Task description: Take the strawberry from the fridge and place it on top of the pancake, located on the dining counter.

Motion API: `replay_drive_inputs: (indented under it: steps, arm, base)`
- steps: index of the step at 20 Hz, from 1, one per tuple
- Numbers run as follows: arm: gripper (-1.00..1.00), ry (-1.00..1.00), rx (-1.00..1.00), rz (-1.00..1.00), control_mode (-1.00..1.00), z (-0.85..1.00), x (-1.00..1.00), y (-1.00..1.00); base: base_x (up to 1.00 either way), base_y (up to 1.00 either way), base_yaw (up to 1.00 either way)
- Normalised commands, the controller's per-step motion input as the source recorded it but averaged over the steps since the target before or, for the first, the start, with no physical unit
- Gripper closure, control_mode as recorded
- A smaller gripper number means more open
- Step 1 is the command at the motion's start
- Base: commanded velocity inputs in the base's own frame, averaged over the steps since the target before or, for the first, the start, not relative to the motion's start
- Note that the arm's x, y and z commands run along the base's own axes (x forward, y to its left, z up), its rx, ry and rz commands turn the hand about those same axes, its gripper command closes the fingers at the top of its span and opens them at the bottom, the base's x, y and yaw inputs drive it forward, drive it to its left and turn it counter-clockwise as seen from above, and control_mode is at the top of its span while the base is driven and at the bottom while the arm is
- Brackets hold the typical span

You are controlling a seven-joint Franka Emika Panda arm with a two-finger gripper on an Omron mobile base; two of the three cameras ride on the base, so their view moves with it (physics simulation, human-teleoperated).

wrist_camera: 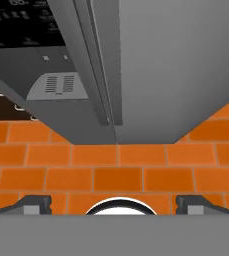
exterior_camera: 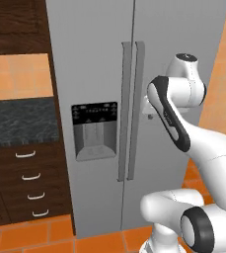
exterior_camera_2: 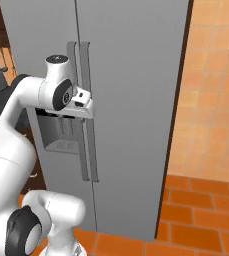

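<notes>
Pincer (wrist_camera: 114, 204) gapes wide and empty at frame bottom, aimed down the closed fridge (wrist_camera: 176, 65) front, whose vertical handles (wrist_camera: 102, 70) run up-left of it (strawberry presumably behind the doors, unseen).

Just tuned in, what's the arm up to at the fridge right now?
The arm is raised in front of the fridge, its hand close to the two long vertical handles at the middle seam. Both doors are shut, so nothing inside can be seen. The gripper is open and holds nothing; the hand view looks down the door fronts to the orange tile floor. The dispenser panel is on the left door. Opening the fridge has not yet been done.
</notes>
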Motion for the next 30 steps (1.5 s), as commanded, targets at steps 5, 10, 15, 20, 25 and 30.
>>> replay_drive_inputs:
  steps: [5, 10, 15, 20, 25, 30]
  arm:
    - [-1.0, 0.0, 0.0, 0.0, 1.0, 0.0, 0.0, 0.0]
    - [-1.0, 0.0, 0.0, 0.0, 1.0, 0.0, 0.0, 0.0]
    - [-1.0, 0.0, 0.0, 0.0, 1.0, 0.0, 0.0, 0.0]
    - [-1.0, -0.08, 0.0, -0.01, -1.0, 0.0, 0.5, -0.06]
    - [-1.0, -0.39, 0.0, -0.09, -1.0, 0.09, 0.99, -0.13]
    - [-1.0, -0.16, -0.01, -0.04, -1.0, 0.0, 0.95, -0.05]
  base:
    - [-0.19, 0.15, -0.01]
    - [-0.27, 0.35, 0.0]
    - [-0.11, 0.19, 0.0]
    - [0.01, 0.0, 0.0]
    - [0.0, 0.0, 0.0]
    - [0.0, 0.0, 0.0]
